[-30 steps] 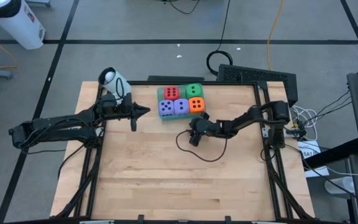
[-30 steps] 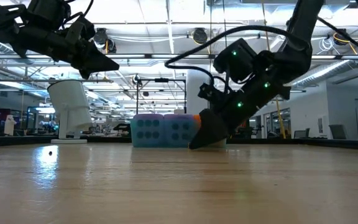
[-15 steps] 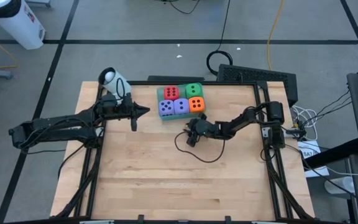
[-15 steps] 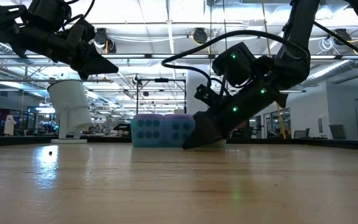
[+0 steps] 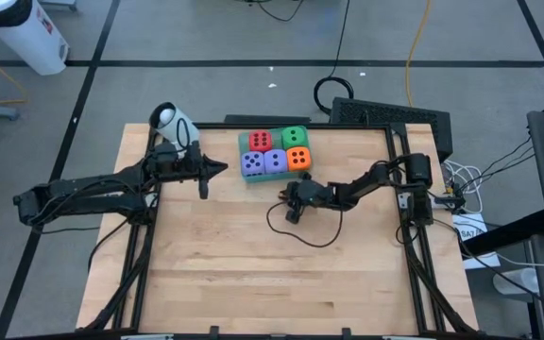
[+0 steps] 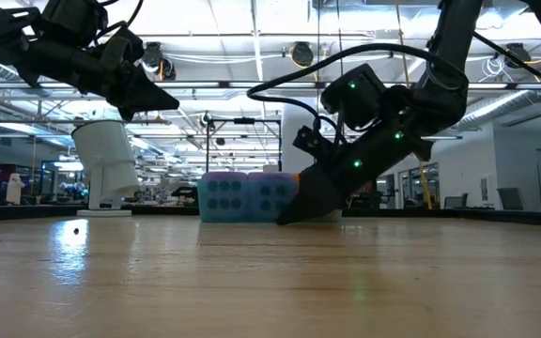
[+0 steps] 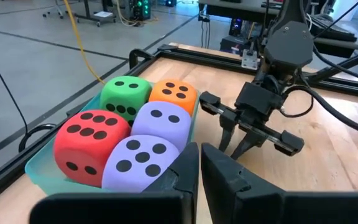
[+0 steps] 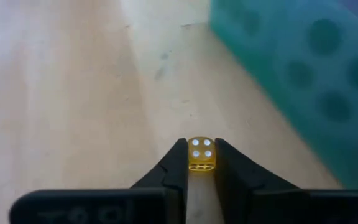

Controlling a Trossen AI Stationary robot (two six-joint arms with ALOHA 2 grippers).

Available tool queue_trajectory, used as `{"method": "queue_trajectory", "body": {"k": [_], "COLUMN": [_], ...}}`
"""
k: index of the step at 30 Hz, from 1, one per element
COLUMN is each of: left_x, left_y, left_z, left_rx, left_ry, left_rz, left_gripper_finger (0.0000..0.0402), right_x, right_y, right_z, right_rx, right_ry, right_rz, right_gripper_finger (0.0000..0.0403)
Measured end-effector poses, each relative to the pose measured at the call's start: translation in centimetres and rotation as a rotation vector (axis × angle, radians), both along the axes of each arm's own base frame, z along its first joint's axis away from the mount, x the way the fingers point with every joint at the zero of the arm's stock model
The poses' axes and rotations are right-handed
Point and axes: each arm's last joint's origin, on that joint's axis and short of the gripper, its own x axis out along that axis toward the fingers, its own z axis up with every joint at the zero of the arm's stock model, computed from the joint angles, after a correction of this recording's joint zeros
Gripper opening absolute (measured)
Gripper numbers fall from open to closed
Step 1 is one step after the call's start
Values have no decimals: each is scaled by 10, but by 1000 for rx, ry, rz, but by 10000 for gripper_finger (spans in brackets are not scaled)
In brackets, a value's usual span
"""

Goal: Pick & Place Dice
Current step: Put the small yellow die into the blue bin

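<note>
Wood table point(image 5: 253, 255), taped grey floor point(image 5: 206, 38)

Take the tray point(image 5: 243, 142) as your landmark; it sits on the table point(image 5: 253, 274) at the middle of its far edge. In the tray you have five large dice point(image 5: 275, 162): two in the far row, three in the near row, packed side by side. Left of the tray, and raised above the table, hangs the left gripper point(image 5: 223, 169). Further left, at the far corner, stands an upright device point(image 5: 170, 123). Just in front of the tray, the right gripper point(image 5: 291, 212) is tipped down to the table, and a small die point(image 8: 200, 154) sits between its fingers.
</note>
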Motion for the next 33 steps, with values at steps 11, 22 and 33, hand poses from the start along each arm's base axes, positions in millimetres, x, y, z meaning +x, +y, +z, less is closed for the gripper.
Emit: {"method": "queue_trajectory", "body": {"k": [11, 22, 33], "left_x": [1, 4, 26], "left_y": [0, 1, 12], "left_z": [3, 8, -6], "left_rx": [-6, -97, -126], "left_ry": [-29, -120, -148], "left_rz": [2, 28, 184], "left_gripper_finger": [26, 26, 26], "right_x": [-9, 3, 9], "right_y": [-19, -118, -152], "right_z": [100, 153, 132], "right_rx": [-272, -216, -315], "right_ry": [-184, -202, -137], "right_rz": [12, -41, -22], "right_gripper_finger": [53, 75, 132]}}
